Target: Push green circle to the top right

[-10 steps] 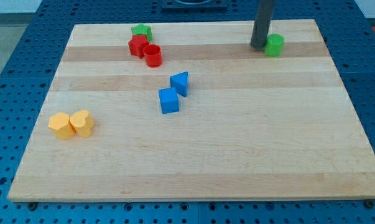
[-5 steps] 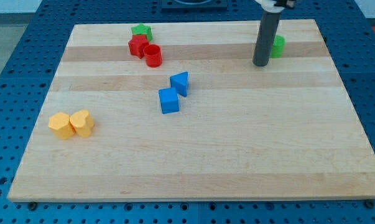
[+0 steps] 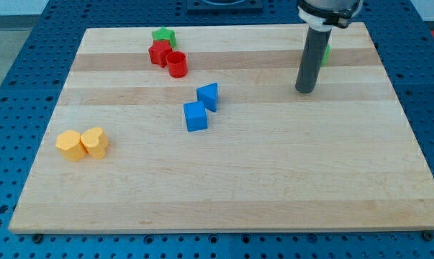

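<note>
The green circle (image 3: 325, 53) lies near the board's top right corner, mostly hidden behind my dark rod; only a green sliver shows at the rod's right edge. My tip (image 3: 304, 91) rests on the wooden board (image 3: 231, 180), below and slightly left of the green circle, apart from it.
A green star-like block (image 3: 163, 35), a red star-like block (image 3: 159, 52) and a red cylinder (image 3: 177, 64) cluster at the top left. A blue triangle (image 3: 209, 96) and blue cube (image 3: 195, 116) sit mid-board. Two yellow blocks (image 3: 82, 144) lie at the left.
My tip has slid down the view, away from the green circle, from beside its left edge to well below it. The green circle has stayed put.
</note>
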Robot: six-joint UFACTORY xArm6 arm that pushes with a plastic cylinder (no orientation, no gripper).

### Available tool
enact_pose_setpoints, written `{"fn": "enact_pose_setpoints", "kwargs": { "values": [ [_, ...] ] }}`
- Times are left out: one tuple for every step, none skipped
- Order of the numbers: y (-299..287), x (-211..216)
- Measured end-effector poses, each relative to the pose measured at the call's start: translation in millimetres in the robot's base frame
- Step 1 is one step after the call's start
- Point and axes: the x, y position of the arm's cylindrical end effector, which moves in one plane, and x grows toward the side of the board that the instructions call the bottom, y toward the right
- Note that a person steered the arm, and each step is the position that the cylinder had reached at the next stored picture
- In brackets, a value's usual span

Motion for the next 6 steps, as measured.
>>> {"fn": "enact_pose_setpoints", "kwargs": {
  "values": [
    [0,9],
    [-3,25],
    [10,1],
    [7,-51],
    [31,-88],
    [35,-120]
  ]
}}
